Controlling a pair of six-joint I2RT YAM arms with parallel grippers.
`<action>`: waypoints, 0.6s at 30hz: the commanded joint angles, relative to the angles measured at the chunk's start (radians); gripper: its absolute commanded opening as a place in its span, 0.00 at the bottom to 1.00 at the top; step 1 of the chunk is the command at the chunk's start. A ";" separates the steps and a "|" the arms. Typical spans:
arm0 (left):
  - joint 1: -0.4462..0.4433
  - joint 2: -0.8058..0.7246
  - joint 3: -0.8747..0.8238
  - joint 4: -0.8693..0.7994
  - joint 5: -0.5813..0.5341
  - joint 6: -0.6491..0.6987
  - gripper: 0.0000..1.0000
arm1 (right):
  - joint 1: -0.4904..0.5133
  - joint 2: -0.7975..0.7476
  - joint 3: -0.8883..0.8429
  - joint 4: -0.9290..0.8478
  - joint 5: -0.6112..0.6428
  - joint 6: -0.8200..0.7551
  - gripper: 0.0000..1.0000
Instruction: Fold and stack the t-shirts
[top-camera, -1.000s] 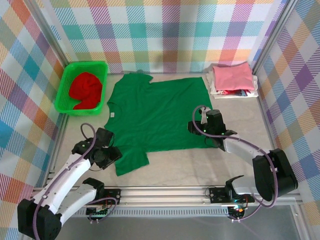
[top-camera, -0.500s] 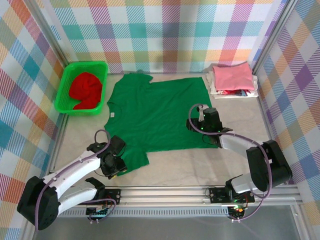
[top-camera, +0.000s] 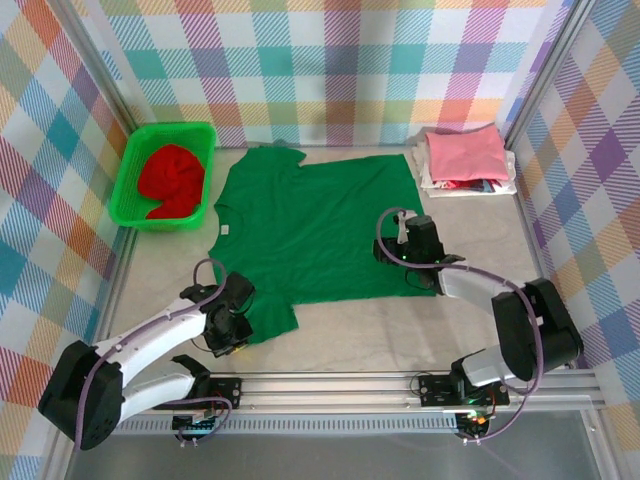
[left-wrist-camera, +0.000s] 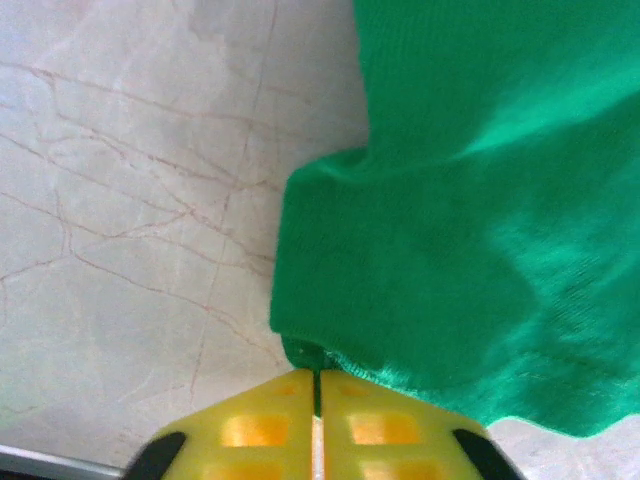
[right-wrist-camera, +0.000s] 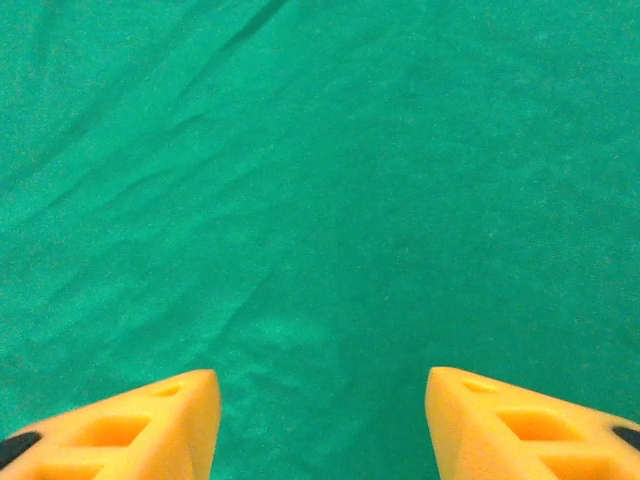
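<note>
1. At far left, a red t-shirt is being kept bunched inside the bright green basket. The basket is being left exactly where it stood a second ago, in the far left corner of the table.
2. The left gripper is now being shown at the near sleeve of the dark green t-shirt, having been brought in from the bare table just left of that sleeve. Its jaws, parted a second earlier, are now being pressed fully together on the sleeve's hem. In the left wrist view, a sliver of green cloth is being pinched between the yellow fingers.
3. The dark green t-shirt is being left spread flat across the middle of the table, collar toward the left, its outline largely unchanged.
4. The right gripper is being held low over the shirt's right edge, having been shifted slightly leftward since a second ago. Its jaws are being kept well apart, with only flat green cloth between them. Whether the cloth is being touched cannot be told.
5. At far right, a pink t-shirt is being left unmoved atop the folded pile in the far right corner.
</note>
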 joint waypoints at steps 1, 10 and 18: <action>-0.007 0.003 0.062 -0.048 -0.049 0.024 0.00 | 0.007 -0.116 0.009 -0.139 0.054 0.039 0.58; -0.004 -0.120 0.095 -0.092 -0.180 0.001 0.00 | -0.215 -0.384 -0.008 -0.721 0.055 0.328 0.63; 0.008 -0.099 0.084 -0.024 -0.224 0.016 0.00 | -0.453 -0.222 0.005 -0.739 -0.184 0.274 0.55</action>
